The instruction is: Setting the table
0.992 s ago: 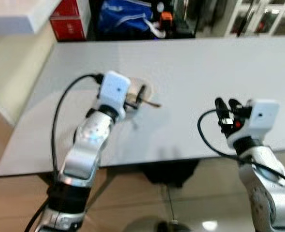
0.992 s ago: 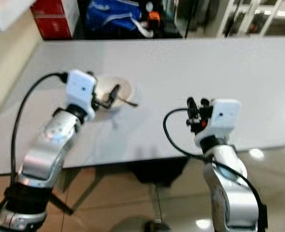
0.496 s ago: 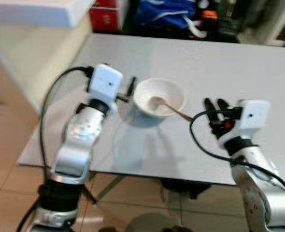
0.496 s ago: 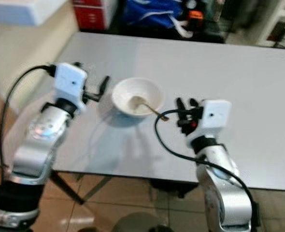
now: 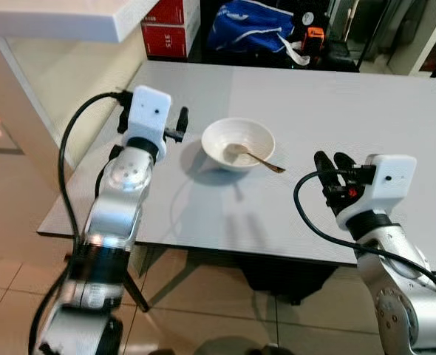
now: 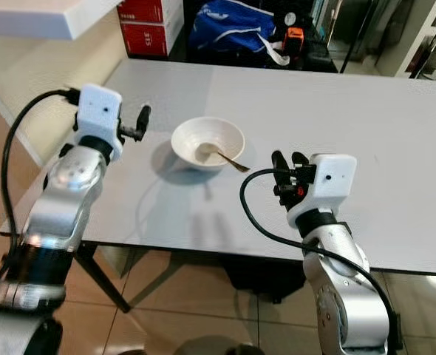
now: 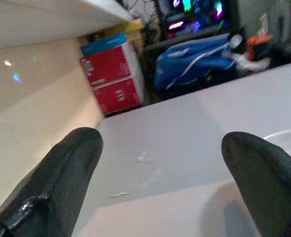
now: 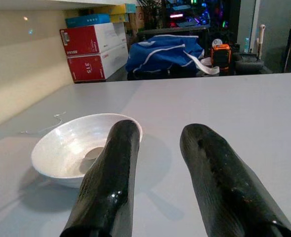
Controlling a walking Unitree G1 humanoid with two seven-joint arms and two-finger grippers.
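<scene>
- Grey and bare, the bench (image 5: 366,111) runs across a room with red boxes (image 5: 170,29) and a blue bag (image 5: 251,26) at about bench height beyond its far edge.
- One second back the left end effector (image 5: 179,124) was at the bowl (image 5: 238,143), fingers over its rim. Now it sits just beside the bowl on the robot's left, apart from it, fingers spread wide and holding nothing.
- The whole picture has also shifted, so the head camera has moved; the bowl's apparent drift is mostly that.
- My reading is that the bowl has been set down and let go, so this piece of the table setting looks done and the next piece is wanted.
- The bowl stands upright near the bench's left end, a spoon (image 5: 261,157) lying in it with its handle out over the rim toward the right end effector (image 5: 333,159).
- That right end effector hovers near the bowl on its right, fingers pointing across the bench with a narrow gap between them and nothing gripped.
- From the right wrist camera the bowl lies ahead and off to one side of the fingers; whether anything else is in the bowl is hard to tell.
</scene>
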